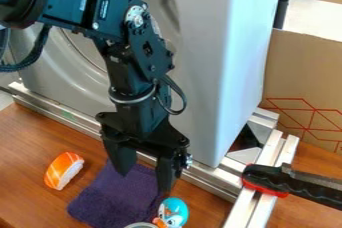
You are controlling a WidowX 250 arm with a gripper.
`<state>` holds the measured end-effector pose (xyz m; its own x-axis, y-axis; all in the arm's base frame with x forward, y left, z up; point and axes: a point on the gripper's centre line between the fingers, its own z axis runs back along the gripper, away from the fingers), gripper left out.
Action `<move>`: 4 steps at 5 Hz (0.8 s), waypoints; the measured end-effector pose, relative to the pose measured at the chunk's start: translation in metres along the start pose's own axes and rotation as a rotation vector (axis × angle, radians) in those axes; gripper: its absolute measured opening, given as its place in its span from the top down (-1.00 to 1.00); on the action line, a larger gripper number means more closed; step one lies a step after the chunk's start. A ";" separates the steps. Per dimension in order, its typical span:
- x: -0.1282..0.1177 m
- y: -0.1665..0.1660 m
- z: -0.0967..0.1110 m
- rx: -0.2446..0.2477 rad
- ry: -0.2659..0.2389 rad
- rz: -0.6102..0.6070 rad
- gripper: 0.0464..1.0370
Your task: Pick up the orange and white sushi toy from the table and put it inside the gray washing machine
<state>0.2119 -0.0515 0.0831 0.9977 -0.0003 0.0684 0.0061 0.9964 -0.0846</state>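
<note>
Wood-topped bench [27, 139], black gripper [144, 183] with its jaws spread, nothing clamped as far as I can tell. Purple cloth [110, 199] lies right below them, stretching camera-ward; toy sushi [63, 171] off to their left, blue-and-white toy [175, 208] near their right.

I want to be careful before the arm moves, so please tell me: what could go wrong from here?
The open gripper is over the purple cloth; if lowered, its fingertips might catch and drag the fabric.

The blue toy is beside the cloth, near one fingertip, so a small sideways move may knock it.

The round rim is close to the toy, so a pushed toy could bump it.
</note>
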 end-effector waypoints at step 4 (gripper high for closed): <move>-0.035 0.109 0.006 0.174 0.019 0.046 -0.93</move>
<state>0.1769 0.0580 0.0777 0.9977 0.0459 0.0495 -0.0501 0.9950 0.0866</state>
